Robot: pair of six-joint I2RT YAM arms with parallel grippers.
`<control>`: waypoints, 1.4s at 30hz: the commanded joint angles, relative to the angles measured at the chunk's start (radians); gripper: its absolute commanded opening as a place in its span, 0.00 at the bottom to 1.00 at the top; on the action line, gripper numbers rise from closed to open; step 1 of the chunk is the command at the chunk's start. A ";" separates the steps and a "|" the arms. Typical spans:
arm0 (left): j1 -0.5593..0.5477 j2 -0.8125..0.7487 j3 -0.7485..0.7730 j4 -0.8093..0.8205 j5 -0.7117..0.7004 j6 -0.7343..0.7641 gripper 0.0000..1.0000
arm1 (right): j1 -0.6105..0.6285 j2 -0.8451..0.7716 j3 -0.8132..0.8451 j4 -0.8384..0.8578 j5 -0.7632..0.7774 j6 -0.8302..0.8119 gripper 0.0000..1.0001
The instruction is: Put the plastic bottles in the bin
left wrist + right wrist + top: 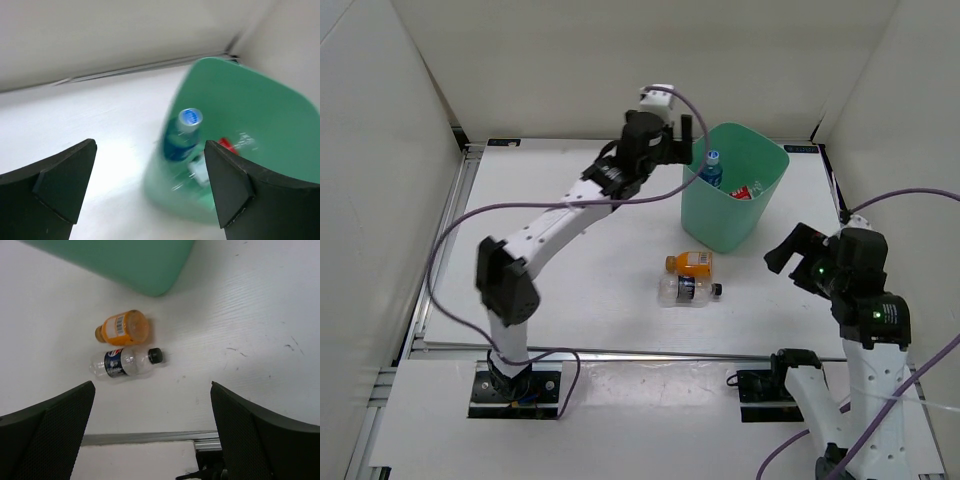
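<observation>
The left claw [150, 147] hangs just left of the rim of the bin [720, 222], its jaws spread wide and holding nothing. Inside the bin, the blue-label bottle [712, 170] leans against the left wall, cap up, and the red-label bottle [745, 192] lies beside it. On the desk [570, 290] in front of the bin, the orange bottle [122, 327] lies on its side. The dark-label bottle [125, 362] with the black cap lies just beside it, farther from the bin. The right claw [152, 385] hovers right of the bin, wide open and empty.
</observation>
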 commanded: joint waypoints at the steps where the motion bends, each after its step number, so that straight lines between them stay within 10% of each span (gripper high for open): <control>1: 0.046 -0.325 -0.207 0.015 -0.262 0.024 1.00 | 0.058 0.064 -0.018 0.088 -0.120 -0.110 1.00; 8: 0.089 -0.686 -0.736 0.015 -0.398 -0.008 1.00 | 0.407 0.297 0.014 0.029 0.021 -0.267 1.00; 19: 0.137 -0.810 -0.895 -0.206 -0.455 -0.143 1.00 | 1.076 0.383 -0.256 0.326 0.469 -0.446 1.00; 42: 0.186 -0.749 -0.838 -0.274 -0.382 -0.122 1.00 | 1.041 0.794 -0.186 0.648 0.365 -0.768 1.00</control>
